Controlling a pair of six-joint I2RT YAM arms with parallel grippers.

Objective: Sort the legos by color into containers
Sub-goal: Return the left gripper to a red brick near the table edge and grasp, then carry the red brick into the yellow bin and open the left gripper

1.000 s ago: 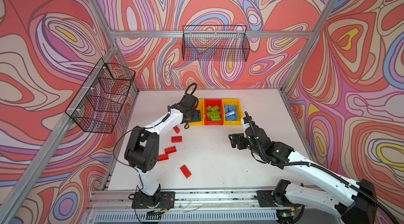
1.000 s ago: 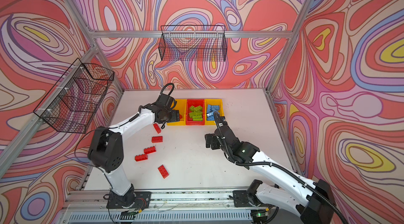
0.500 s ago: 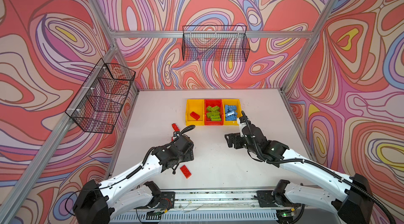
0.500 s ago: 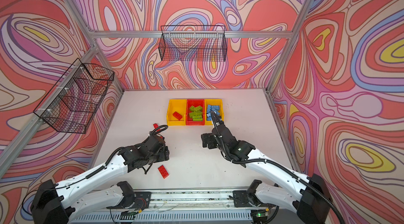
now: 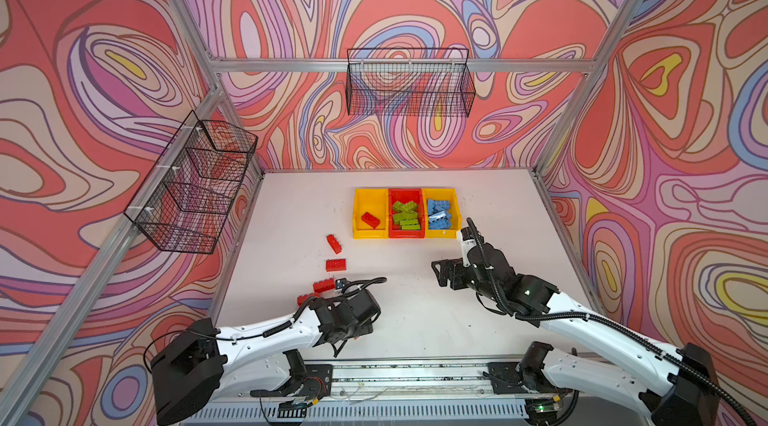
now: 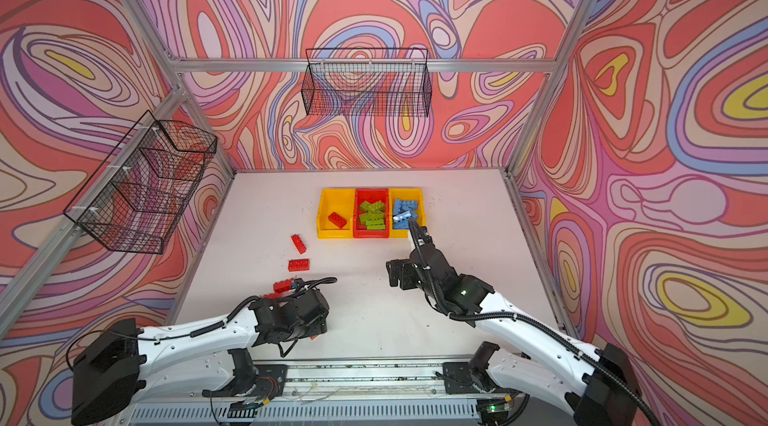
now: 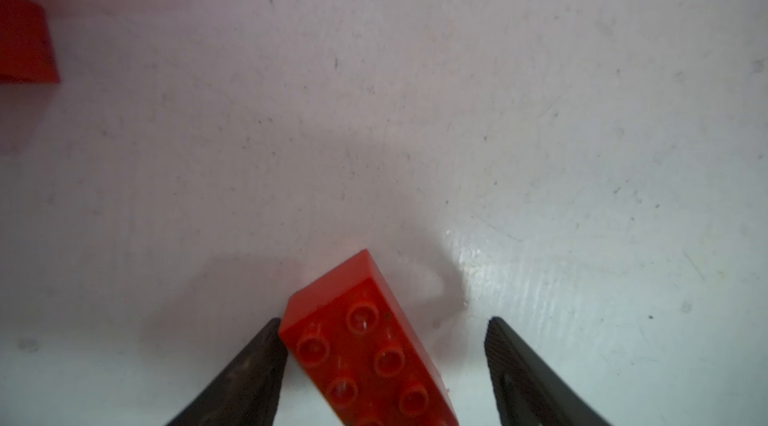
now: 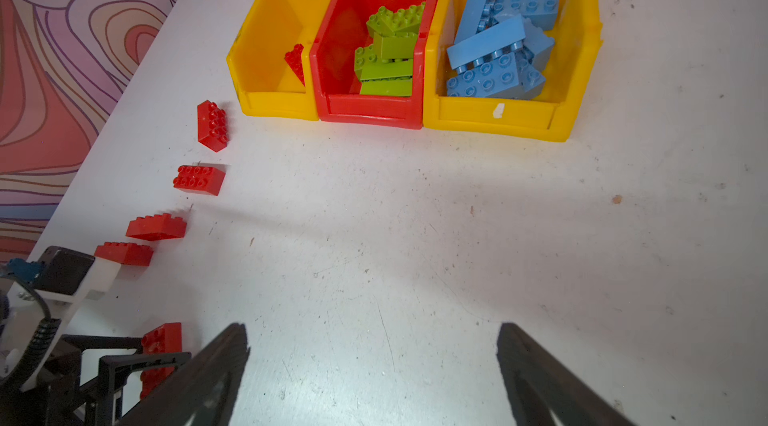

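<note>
At seven o'clock, we've brought left gripper (image 7: 382,324) back from the twelve-o'clock yellow bin (image 5: 370,234); jaws part-open, straddling next red brick (image 7: 365,355), ungripped. Right gripper (image 8: 374,326) wide, empty.

bricks (image 8: 199,180): are showing as hard moulded plastic, smooth and glossy.
bins (image 8: 498,122): are looking like smooth plastic with a soft shine.
table (image 7: 415,112): is looking white and mostly matt, scratched, speckled, glinting in one patch.
baskets (image 5: 409,83): are showing thin black metal wire mesh.
frame (image 5: 291,65): is looking like bare, dull silver metal.
left gripper (image 7: 383,322): its fingers (image 7: 249,378) are appearing black, matt and finely grained.
</note>
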